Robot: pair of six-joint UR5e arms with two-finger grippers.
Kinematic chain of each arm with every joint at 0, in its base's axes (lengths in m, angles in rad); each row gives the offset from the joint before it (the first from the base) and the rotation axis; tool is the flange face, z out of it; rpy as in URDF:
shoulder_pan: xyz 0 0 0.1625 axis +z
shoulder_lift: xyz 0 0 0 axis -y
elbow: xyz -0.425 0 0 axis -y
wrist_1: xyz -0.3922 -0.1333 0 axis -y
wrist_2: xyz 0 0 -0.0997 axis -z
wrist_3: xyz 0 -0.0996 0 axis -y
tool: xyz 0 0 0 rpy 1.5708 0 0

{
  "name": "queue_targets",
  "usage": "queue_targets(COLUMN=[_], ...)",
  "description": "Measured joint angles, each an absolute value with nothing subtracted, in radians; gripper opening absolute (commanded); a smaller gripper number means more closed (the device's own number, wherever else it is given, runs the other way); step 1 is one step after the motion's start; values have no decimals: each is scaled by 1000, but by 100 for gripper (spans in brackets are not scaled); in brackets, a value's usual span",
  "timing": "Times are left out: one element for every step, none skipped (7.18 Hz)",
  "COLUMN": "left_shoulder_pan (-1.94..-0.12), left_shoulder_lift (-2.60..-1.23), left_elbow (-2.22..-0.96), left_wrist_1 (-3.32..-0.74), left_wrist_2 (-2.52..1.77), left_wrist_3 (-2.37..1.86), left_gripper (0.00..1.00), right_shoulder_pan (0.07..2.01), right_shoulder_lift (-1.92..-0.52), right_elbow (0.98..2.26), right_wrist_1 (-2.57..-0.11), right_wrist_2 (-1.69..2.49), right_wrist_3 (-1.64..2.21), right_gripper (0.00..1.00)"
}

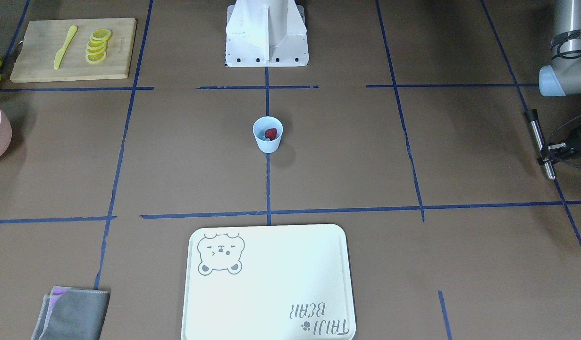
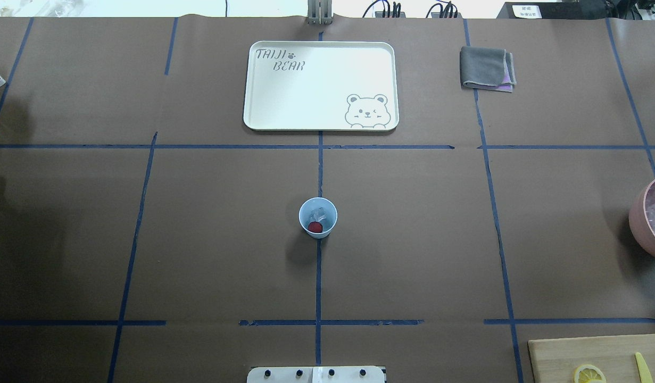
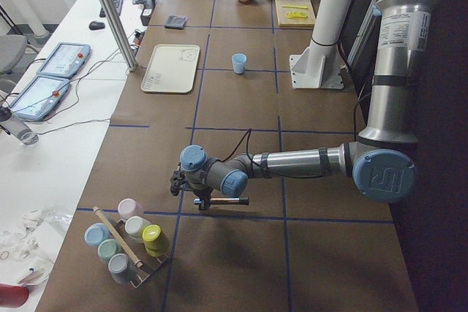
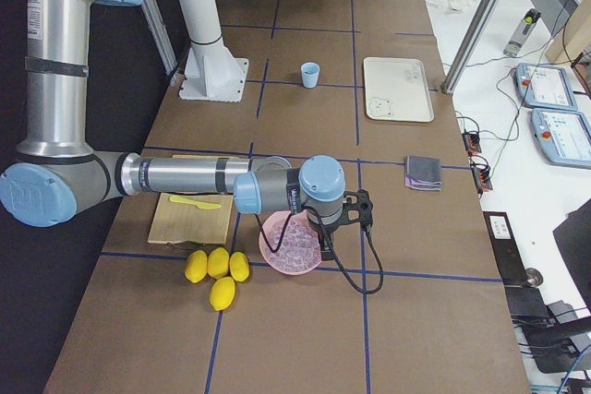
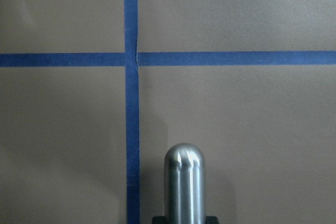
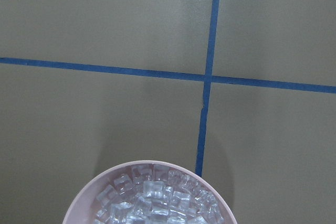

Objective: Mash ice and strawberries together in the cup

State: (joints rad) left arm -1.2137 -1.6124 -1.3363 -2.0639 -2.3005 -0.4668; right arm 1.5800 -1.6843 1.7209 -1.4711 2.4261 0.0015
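In the front view, the cup [image 1: 268, 145], with strawberry [image 1: 270, 133] and ice [image 2: 319, 214] inside, stands mid-frame. Your left hand [image 1: 551, 153], clamped on the rod [image 1: 538, 134], is at the right edge, well apart, with nothing on the tabletop [image 1: 413, 156] between. The rod lies level, so you'd tip it upright. Right hand [image 4: 358, 212] hovers by the bowl [image 1: 2, 134]; its grip is open and empty.

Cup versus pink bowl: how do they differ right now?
Size: the cup is small; the pink bowl is much wider.
Place: the cup sits mid-table; the pink bowl sits at the robot's right end.
Contents: the cup holds one strawberry and a few ice lumps; the pink bowl is piled with ice cubes.
Both stand upright, open-topped.
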Motion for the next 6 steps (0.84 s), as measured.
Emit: queue_targets(left_shoulder_pan=[-1203, -1197, -1195, -1193, -1193, -1192], left_shoulder_lift=[-1617, -1619, -1619, -1618, -1611, -1599], left_elbow=[-1335, -1334, -1333, -1333, -1330, -1324], left_wrist_1=[-2073, -2079, -2081, -2087, -2114, -2158], left_wrist_2=[-2300, -2300, -2300, -2299, -2296, -2287], left_wrist_3=[-484, -491, -492, -490, -487, -487], left_gripper=[10, 49, 80, 99, 100, 100], right_shoulder_pan=[1580, 1580, 1580, 1580, 1580, 1580], right_shoulder_lift=[-1685, -1685, -1686, -1686, -1686, -1686], right_elbow=[1721, 1721, 1721, 1722, 1722, 1722], right_wrist_1=[-1471, -1471, -1471, -1471, -1471, -1471], right_wrist_2=[2426, 2427, 2427, 2426, 2426, 2426], right_wrist_3=[2, 2, 2, 2, 2, 3], right_gripper=[99, 100, 100, 100, 99, 100])
